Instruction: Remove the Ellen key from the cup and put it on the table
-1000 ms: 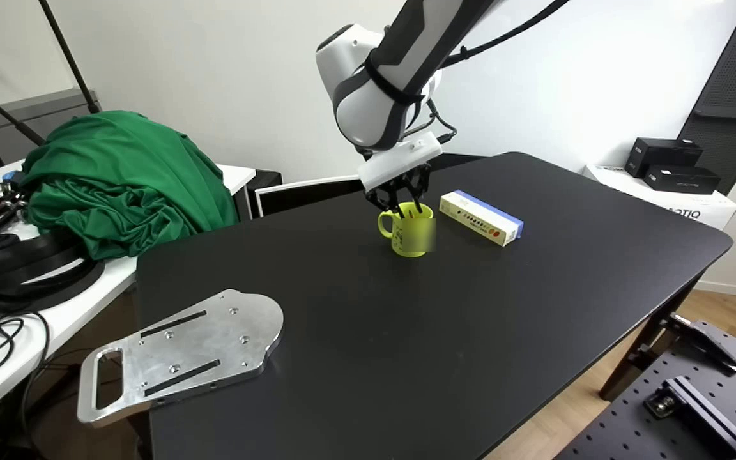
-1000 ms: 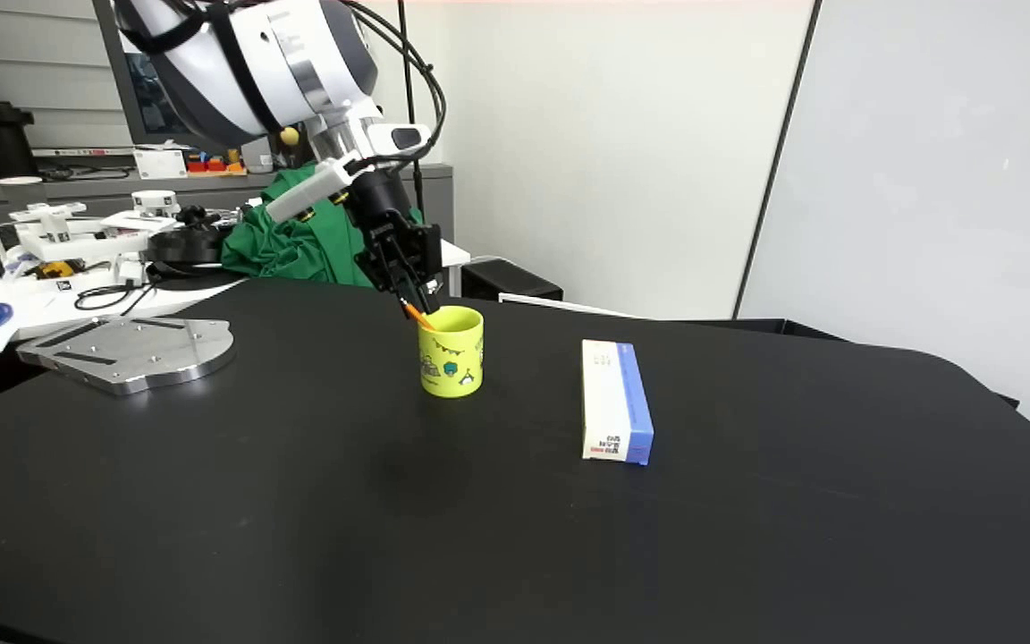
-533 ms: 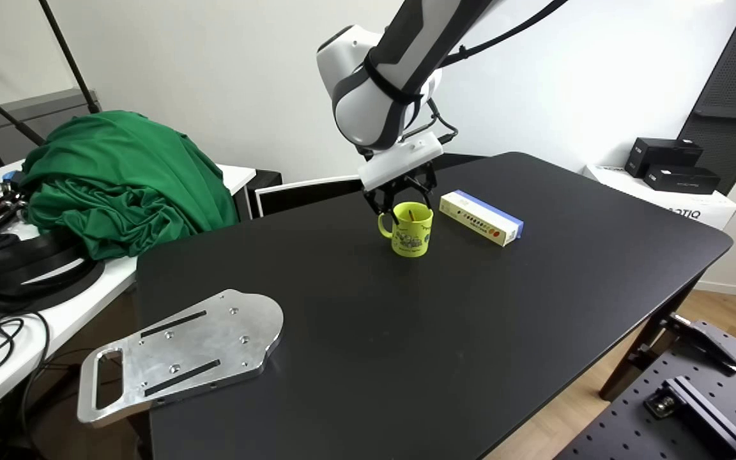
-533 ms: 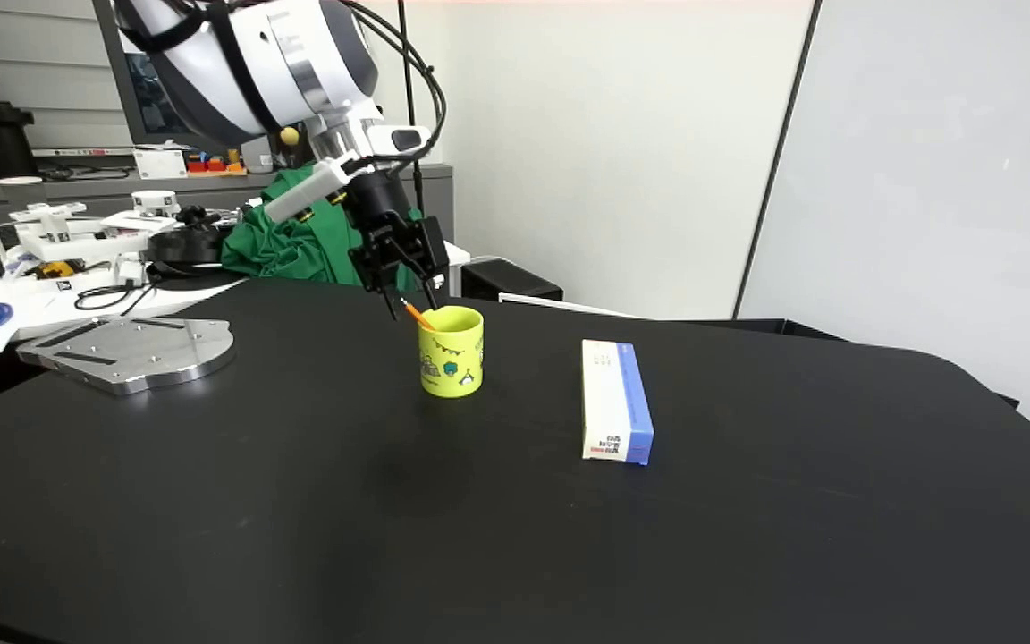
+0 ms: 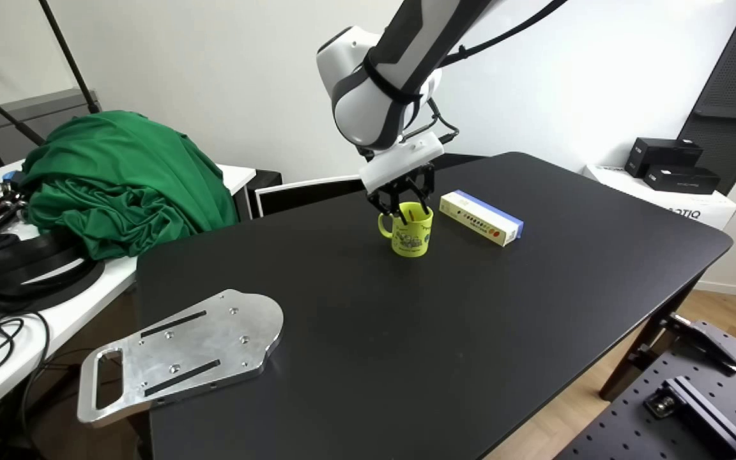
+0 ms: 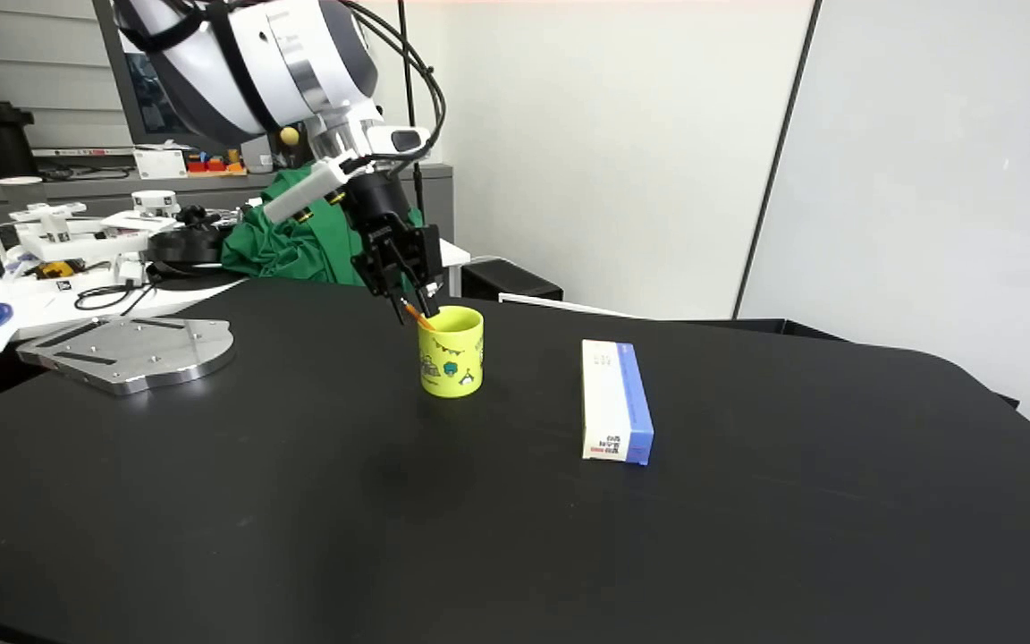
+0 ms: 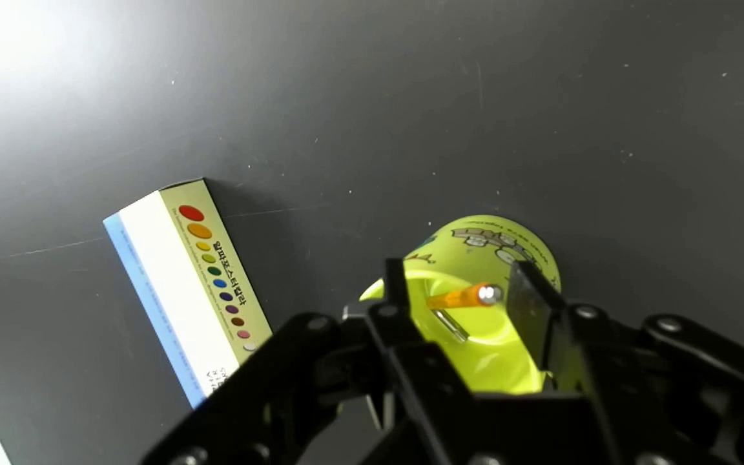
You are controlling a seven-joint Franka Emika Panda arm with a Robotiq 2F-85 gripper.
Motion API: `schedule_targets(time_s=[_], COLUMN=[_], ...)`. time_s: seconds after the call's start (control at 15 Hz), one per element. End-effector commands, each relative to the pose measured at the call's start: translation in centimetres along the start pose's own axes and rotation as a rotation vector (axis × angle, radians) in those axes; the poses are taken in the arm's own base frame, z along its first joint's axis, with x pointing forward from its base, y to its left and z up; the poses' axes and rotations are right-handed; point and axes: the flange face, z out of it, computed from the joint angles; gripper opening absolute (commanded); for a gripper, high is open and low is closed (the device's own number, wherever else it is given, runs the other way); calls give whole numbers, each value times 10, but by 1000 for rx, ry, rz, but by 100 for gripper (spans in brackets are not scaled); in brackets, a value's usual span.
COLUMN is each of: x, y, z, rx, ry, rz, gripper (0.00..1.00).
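The yellow-green cup (image 5: 410, 244) stands upright on the black table (image 5: 342, 358); it also shows in an exterior view (image 6: 452, 371) and the wrist view (image 7: 495, 248). The Ellen key (image 7: 457, 298) is an orange rod with a bare silver tip. It leans in the cup, its upper end sticking out over the rim in an exterior view (image 6: 419, 316). A short bare metal piece lies at its lower end inside the cup. My gripper (image 7: 459, 271) is open at the cup mouth, one finger on each side of the key, seemingly apart from it. It shows in both exterior views (image 5: 415, 215) (image 6: 417, 315).
A white, blue and yellowish box (image 5: 480, 218) lies beside the cup, also in the wrist view (image 7: 197, 290). A flat silver metal plate (image 5: 189, 345) rests at a table edge. A white desk with green cloth (image 5: 119, 185) stands beyond that edge.
The fingers were close together one second ago, spread wide half a second ago, and are now partly closed in again. The arm, cup and key look almost unmoved.
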Motion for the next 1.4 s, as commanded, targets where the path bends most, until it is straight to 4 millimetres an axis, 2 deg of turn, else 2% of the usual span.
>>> schedule_targets(time_s=[0.0,0.13,0.2,0.4,0.87,1.13,1.33], x=[3,4,4,9,27,30,27], y=[0,0,1,5,25,45,60], z=[-2,-3,-3,-18,-99,-149,-160], rx=[-3,2,3,16,105,203,261], ry=[-22,-34,-40,-57,-76,-112,-177], rz=[10,14,14,24,52,53,25], gripper=[17,4,1,2,2,2,2])
